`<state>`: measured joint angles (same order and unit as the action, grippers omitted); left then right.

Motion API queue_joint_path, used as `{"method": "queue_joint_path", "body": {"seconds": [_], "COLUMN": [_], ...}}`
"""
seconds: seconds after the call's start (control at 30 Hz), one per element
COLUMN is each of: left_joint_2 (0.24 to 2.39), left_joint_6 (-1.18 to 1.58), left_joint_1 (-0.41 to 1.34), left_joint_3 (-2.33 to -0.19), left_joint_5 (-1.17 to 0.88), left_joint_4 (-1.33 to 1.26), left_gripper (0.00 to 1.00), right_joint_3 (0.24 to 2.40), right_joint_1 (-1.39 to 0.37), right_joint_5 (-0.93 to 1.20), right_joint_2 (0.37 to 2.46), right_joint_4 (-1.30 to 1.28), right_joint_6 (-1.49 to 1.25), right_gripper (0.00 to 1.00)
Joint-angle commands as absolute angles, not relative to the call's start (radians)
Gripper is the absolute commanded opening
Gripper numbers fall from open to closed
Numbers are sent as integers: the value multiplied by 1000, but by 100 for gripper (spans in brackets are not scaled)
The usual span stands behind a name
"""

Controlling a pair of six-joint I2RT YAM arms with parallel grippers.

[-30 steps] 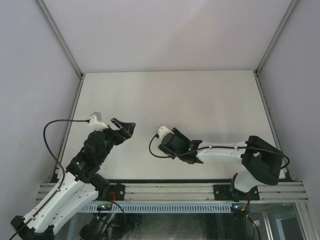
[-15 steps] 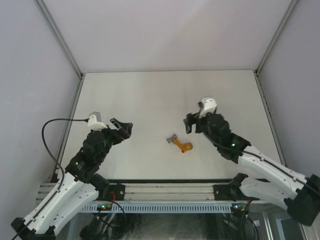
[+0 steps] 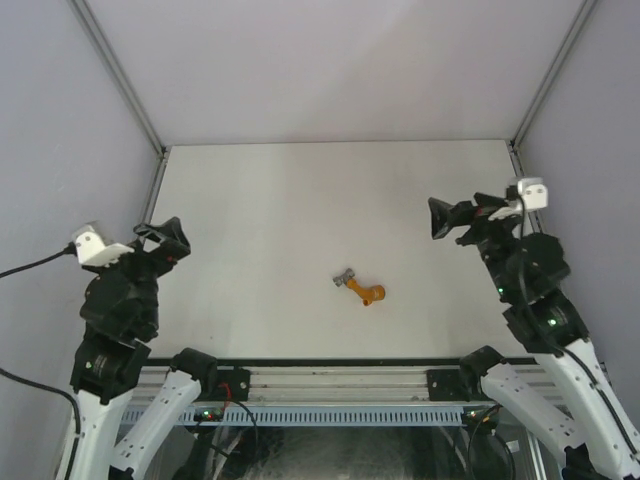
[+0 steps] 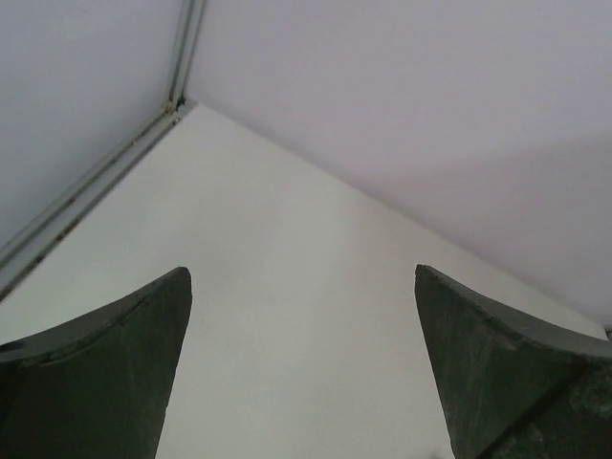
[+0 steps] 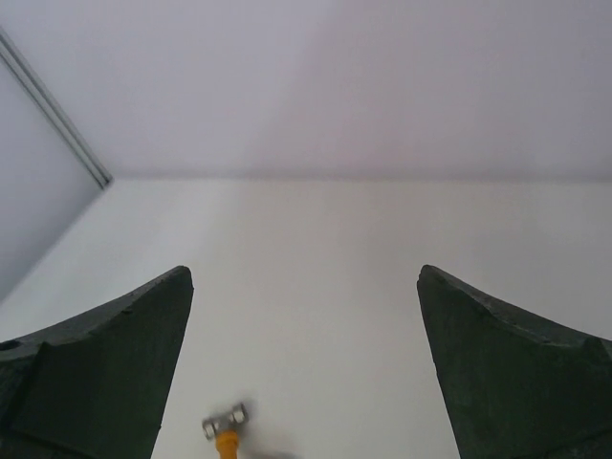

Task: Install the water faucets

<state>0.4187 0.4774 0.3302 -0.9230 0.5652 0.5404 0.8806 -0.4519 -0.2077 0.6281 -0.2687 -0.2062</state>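
tabletop (image 3: 300,200) is carrying one water faucet (image 3: 362,289) while left gripper (image 4: 301,277) and right gripper (image 5: 304,273) are gaping empty, needing a square descent.

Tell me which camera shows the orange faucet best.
Top external: the whole orange faucet lies unobstructed on the table. Right wrist catches only its blurred grey-fitting end at the bottom edge; left wrist misses it.

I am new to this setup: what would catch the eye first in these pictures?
The small orange tap body with its grey fitting lies alone near the middle of the white table, touched by nothing. The left gripper and the right gripper hang open at the two sides, well apart from it.
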Motion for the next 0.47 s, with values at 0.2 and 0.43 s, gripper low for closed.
{"method": "queue_joint_path", "body": {"seconds": [0.2, 0.43], "left_joint_2": [384, 382], "left_joint_6": [397, 397], "left_joint_1": [324, 324], "left_joint_3": [-1017, -1019], "left_joint_5": [635, 611], "left_joint_4": [618, 629], "left_gripper": [100, 100], "right_joint_3": [1045, 1046], "right_joint_1": [-451, -452], "right_joint_5": [-305, -295], "right_joint_2": [562, 577], "right_joint_4": [-334, -363], "right_joint_6": [-160, -162], "right_gripper": [100, 100]}}
